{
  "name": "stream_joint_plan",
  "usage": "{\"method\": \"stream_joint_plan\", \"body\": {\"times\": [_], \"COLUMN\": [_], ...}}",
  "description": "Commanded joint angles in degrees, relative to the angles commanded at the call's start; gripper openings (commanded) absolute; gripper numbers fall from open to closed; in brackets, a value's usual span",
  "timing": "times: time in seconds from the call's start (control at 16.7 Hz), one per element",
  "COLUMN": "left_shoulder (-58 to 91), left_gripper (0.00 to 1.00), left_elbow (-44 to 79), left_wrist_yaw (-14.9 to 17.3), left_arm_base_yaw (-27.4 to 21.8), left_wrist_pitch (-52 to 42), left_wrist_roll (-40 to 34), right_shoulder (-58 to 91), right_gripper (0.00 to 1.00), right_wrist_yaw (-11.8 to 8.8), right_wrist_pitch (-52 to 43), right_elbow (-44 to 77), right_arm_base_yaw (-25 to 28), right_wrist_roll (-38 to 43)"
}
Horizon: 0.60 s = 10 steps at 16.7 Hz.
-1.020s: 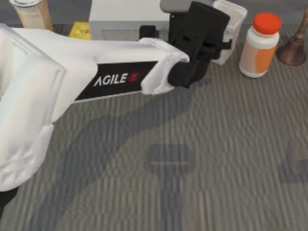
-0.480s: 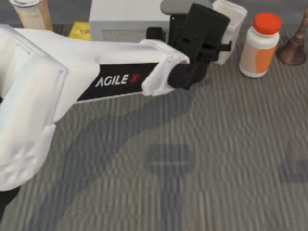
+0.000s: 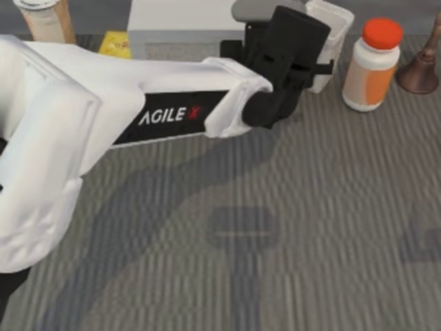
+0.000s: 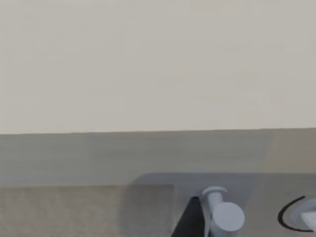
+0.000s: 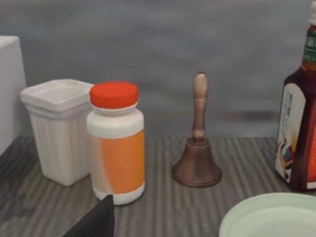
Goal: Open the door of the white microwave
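- Reaching to the table's far edge, left gripper [image 3: 238,43] meets the white microwave [image 3: 182,17] front; finger state cannot be told.
- Knob [image 4: 224,216] fills the left wrist view.

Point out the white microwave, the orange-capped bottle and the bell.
white microwave [image 3: 182,17], top view, its flat top.
orange-capped bottle [image 5: 117,148], right wrist view, its orange label.
bell [image 5: 196,165], right wrist view, its flared body.

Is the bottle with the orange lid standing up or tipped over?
Standing up. The bottle has its flat bottom on the table, and its lid points straight up, closed on top.
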Motion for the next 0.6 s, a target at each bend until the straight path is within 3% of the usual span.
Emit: {"method": "stream_joint_plan", "body": {"times": [0.18, 0.24, 0.36, 0.6], "left_shoulder": [0.0, -1.2, -0.9, 2.2], "left_gripper": [0.00, 0.00, 0.00, 0.00], "left_elbow": [0.0, -2.3, -1.6, 6.1], "left_wrist_yaw": [0.0, 0.3, 0.5, 2.6], "left_arm_base_yaw": [0.0, -3.5, -3.4, -2.8], "left_wrist_pitch": [0.0, 0.0, -0.8, -9.5], "left_wrist_roll": [0.0, -0.1, -0.3, -2.5], "right_shoulder": [0.0, 0.0, 0.0, 0.0], "right_gripper": [1.00, 1.00, 1.00, 1.00], "right_wrist_yaw": [0.0, 0.0, 0.0, 0.0], "right_wrist_pitch": [0.0, 0.0, 0.0, 0.0], "right_elbow": [0.0, 0.0, 0.0, 0.0], "right_arm_base_yaw": [0.0, 0.0, 0.0, 0.0], "right_wrist_roll": [0.0, 0.0, 0.0, 0.0]}}
